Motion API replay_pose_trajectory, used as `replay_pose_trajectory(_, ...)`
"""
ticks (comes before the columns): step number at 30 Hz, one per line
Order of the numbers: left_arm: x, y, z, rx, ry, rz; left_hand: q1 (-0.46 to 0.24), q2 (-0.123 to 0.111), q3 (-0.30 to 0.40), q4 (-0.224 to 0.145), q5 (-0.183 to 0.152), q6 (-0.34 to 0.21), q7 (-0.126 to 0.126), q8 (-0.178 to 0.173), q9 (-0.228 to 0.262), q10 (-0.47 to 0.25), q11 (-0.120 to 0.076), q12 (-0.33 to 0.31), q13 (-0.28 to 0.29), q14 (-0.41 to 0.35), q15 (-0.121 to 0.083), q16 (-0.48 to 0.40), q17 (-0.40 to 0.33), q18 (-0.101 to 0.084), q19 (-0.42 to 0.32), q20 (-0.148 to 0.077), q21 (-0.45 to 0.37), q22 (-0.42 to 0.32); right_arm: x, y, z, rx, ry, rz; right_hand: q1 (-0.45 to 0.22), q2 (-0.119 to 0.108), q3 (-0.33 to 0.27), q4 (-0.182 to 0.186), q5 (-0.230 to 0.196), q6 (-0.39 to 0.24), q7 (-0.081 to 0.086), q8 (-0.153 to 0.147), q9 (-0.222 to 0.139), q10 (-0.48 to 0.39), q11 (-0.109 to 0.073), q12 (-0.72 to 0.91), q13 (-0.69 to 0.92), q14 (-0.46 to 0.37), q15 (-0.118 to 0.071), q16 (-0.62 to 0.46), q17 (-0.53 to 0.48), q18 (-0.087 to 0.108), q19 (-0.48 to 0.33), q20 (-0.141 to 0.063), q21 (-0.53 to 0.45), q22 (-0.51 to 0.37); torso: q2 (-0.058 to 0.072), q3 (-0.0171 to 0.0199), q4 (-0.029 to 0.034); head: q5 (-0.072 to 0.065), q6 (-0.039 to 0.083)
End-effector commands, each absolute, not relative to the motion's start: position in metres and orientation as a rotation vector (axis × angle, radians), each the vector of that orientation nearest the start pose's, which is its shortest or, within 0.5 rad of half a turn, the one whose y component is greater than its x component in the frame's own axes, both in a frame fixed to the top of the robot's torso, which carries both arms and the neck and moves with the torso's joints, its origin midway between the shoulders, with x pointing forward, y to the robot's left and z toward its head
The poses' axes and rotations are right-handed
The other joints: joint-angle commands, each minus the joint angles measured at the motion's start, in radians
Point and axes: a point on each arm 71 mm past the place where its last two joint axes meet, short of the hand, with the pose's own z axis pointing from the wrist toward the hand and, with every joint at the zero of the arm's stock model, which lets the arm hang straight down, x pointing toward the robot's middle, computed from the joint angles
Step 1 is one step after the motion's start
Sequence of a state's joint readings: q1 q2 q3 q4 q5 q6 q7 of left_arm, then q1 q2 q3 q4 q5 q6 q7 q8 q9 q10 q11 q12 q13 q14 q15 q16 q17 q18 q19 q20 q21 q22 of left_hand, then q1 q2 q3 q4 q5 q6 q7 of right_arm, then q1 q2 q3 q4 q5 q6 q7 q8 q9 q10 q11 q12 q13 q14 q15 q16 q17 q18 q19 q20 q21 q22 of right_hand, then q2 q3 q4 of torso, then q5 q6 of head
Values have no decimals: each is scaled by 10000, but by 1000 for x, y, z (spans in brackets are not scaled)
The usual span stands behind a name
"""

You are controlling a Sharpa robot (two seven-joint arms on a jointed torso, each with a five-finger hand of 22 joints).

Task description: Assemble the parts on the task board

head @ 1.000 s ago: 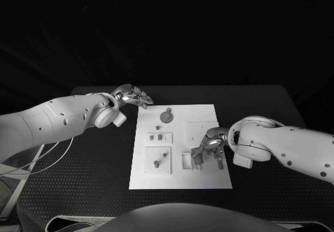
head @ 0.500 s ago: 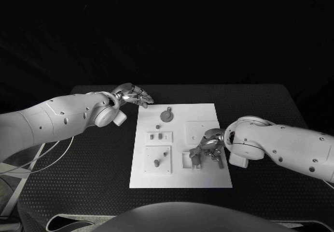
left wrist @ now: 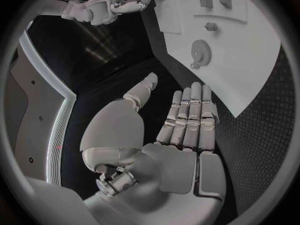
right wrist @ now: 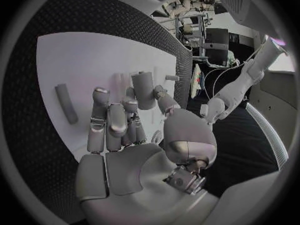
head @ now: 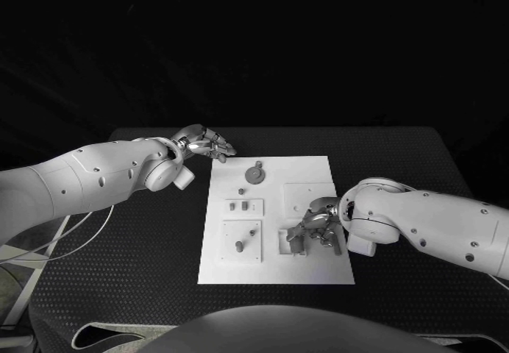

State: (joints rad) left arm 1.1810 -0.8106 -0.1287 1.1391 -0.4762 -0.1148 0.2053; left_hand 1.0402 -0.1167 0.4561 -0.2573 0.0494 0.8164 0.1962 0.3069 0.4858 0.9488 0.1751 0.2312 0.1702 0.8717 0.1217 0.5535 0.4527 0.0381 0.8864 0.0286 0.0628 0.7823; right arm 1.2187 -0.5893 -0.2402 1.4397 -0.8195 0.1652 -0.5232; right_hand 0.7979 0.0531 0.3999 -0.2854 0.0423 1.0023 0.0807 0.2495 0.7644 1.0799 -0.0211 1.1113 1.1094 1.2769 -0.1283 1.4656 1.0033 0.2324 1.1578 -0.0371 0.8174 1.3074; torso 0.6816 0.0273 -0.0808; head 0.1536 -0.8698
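The white task board lies in the middle of the table. My right hand hovers low over its near right part, fingers curled. In the right wrist view the right hand pinches a short grey peg between thumb and fingers. A grey bar lies on the board beside the hand, and it also shows in the head view as the bar. My left hand floats off the board's far left corner. Its fingers are straight and hold nothing. A grey gear sits at the far end of the board.
Small raised blocks, a plate with a lever and a slotted holder occupy the board's left and middle. The gear and board lie just past my left hand. Black table surrounds the board.
My right arm has eased slightly inward over the board, the hand staying curled above the same spot. The left hand has barely moved.
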Motion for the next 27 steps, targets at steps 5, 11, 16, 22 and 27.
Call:
replay_pose_trajectory(5, 524, 302, -246, -7707, 17939, -10575, -112, 31, -71, 5, 0, -6, -35, 36, -10, -57, 12, 60, -11, -22, 64, -51, 16, -167, -85, 3, 68, -17, 437, -115, -293, 1322, 26485, 5634, -23, 138, -15, 18, 69, 138, 68, -49, -22, 39, -21, -24, -18, -30, -3, 18, 1, 294, 6, 59, -18, 171, -4, -3, -4, 27, -25)
replay_pose_trajectory(11, 524, 302, -246, -7705, 17947, -10582, -117, 34, -72, 8, 1, -6, -35, 36, -11, -58, 12, 61, -12, -23, 65, -54, 21, -166, -85, 3, 69, -18, 437, -115, -294, 1339, 26475, 5628, -123, 95, 11, 36, 69, 155, 65, -68, -27, 42, -24, -20, -28, -33, -7, 20, -16, 294, 20, 51, -23, 168, -5, -7, -5, 40, -29)
replay_pose_trajectory(16, 524, 302, -246, -7710, 17943, -10572, -122, 35, -73, 10, 0, -6, -36, 36, -11, -60, 13, 63, -14, -22, 65, -57, 25, -166, -86, 3, 69, -19, 439, -115, -294, 1419, 26376, 5552, -175, 23, 39, 26, 69, 162, 63, -86, -31, 43, -26, -17, -36, -38, -9, 20, -32, 294, 26, 43, -28, 167, -6, -5, -6, 47, -29)
replay_pose_trajectory(22, 524, 302, -246, -7710, 17954, -10577, -128, 37, -75, 13, 0, -7, -36, 36, -12, -61, 13, 64, -15, -23, 65, -61, 30, -166, -87, 4, 69, -20, 440, -114, -295, 1444, 26292, 5540, -446, -82, 104, 176, 69, 178, 64, -127, -37, 43, -26, -18, -61, -33, -10, 23, -41, 294, 51, 37, -46, 159, -4, -3, -2, 55, -29)
replay_pose_trajectory(27, 524, 303, -246, -7714, 17965, -10574, -132, 41, -76, 15, 0, -7, -36, 36, -13, -63, 13, 66, -17, -23, 65, -64, 35, -165, -88, 4, 69, -21, 439, -113, -295, 1398, 26312, 5562, -696, -151, 155, 299, 69, 188, 62, -159, -38, 41, -28, -14, -78, -42, -13, 25, -64, 294, 58, 25, -64, 158, -7, -4, -7, 58, -29)
